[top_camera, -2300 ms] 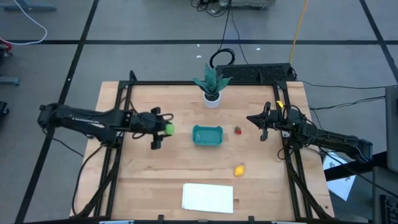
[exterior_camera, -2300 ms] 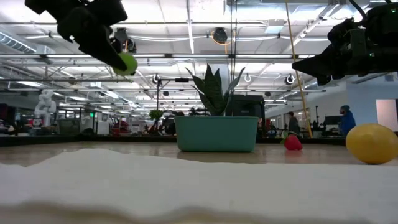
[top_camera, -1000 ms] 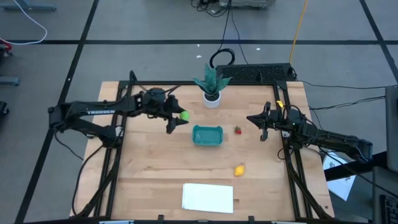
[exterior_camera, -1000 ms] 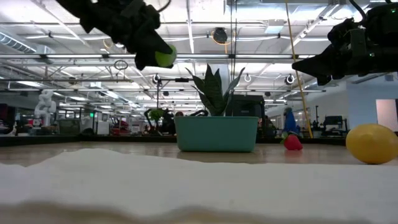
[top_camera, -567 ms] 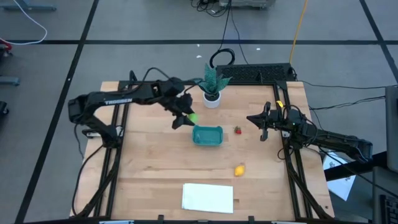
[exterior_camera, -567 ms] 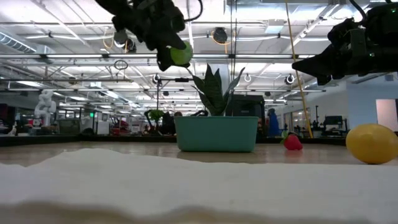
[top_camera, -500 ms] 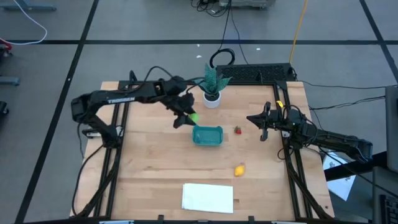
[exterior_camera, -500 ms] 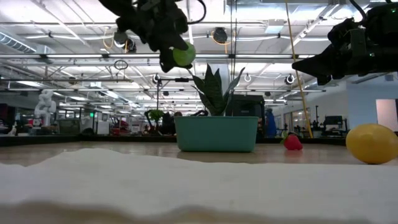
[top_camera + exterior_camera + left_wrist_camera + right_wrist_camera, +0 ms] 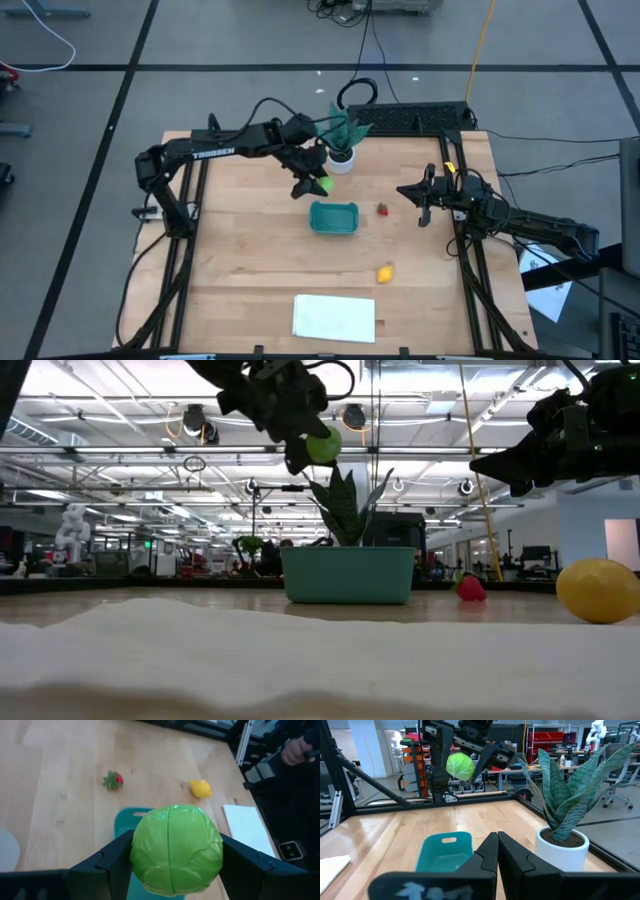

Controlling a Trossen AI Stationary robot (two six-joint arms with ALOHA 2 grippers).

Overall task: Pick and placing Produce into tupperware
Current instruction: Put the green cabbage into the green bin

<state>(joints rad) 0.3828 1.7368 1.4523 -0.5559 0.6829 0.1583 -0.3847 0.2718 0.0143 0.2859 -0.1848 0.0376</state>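
Note:
My left gripper [image 9: 318, 182] carries the round lime-green fruit [image 9: 176, 849] in the air, just beyond the far-left corner of the teal tupperware [image 9: 333, 217], close to the potted plant [image 9: 341, 140]. The same green fruit [image 9: 322, 446] [image 9: 460, 766] shows high above the tupperware's rim [image 9: 348, 574]. The tiny red fruit [image 9: 382, 209] lies on the table right of the tupperware. The yellow lemon-like fruit [image 9: 385, 272] rests nearer the front edge. My right gripper [image 9: 421, 205] hovers shut at the right side of the table. My left gripper pinches the green fruit between its two fingers, one finger [image 9: 112, 865] on each of its opposite sides [image 9: 137, 851]. The fingers slant downward from the table's far-left. The fruit is lifted clear of the table, above and beside the tupperware.
A potted plant in a white pot [image 9: 342, 160] stands at the far middle, right beside my left gripper. A flat white sheet [image 9: 334, 317] lies near the front edge. Black frame rails [image 9: 190, 230] run along both sides. Bare wood lies left of the tupperware.
My left gripper has carried the green fruit toward the table's right and a little toward the far edge, from left of the tupperware to a spot by its far-left corner next to the plant, staying shut on the fruit.

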